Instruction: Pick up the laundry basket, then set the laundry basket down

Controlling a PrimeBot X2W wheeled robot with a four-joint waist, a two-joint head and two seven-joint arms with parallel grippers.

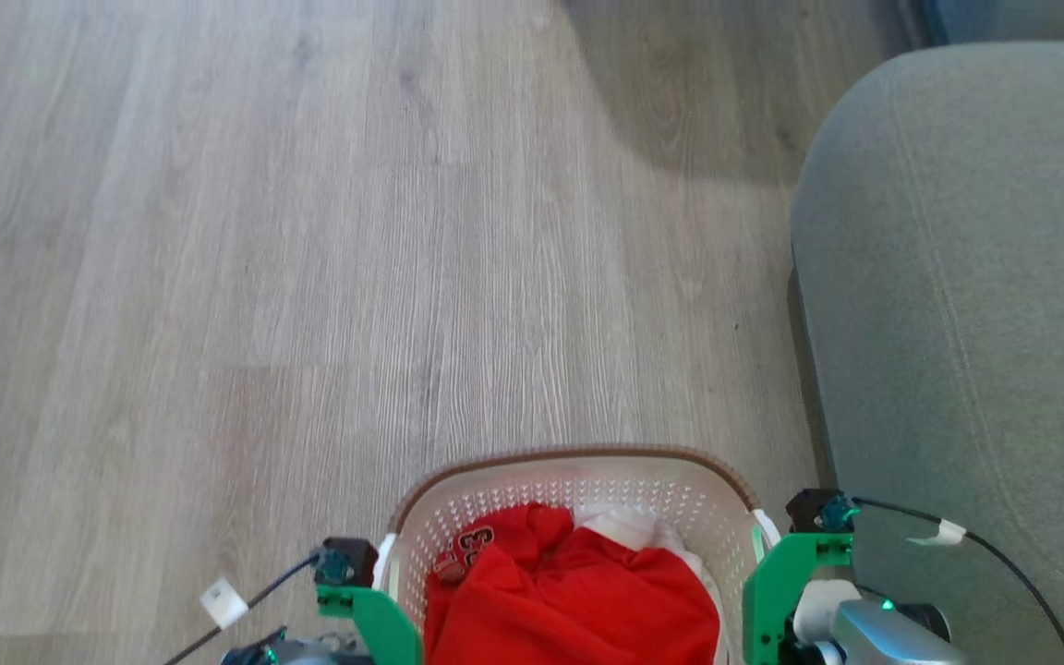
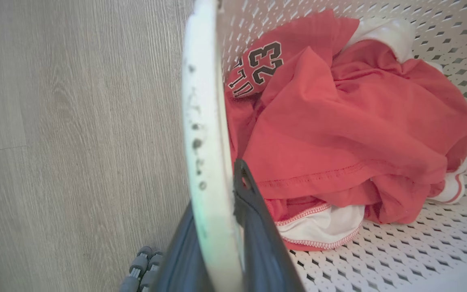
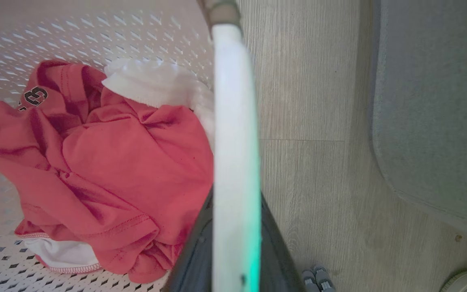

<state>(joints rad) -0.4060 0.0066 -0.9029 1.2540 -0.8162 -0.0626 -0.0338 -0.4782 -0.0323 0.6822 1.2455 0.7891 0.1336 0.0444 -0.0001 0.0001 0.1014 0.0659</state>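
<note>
laundry basket (image 1: 578, 462) low and close in front of the body, on or just over the wood floor (image 1: 310, 277); impossible to tell which. grey sofa (image 1: 975, 277) near the basket's right side, not touching. gripped at both ends at once, one white handle per arm, probably to keep the load level and stop the red clothing (image 1: 569, 591) from sliding out. left jaws nearly together, clamped on the left handle (image 2: 205, 121), one dark finger (image 2: 258, 227) on the basket side of the strip, the other on the floor side. right jaws likewise pinched on the right handle (image 3: 235, 121), dark fingers (image 3: 276, 251) flanking the thin white strip. narrow gap only because of such thin handles. judged as mid-carry, or just short of setting down.
</note>
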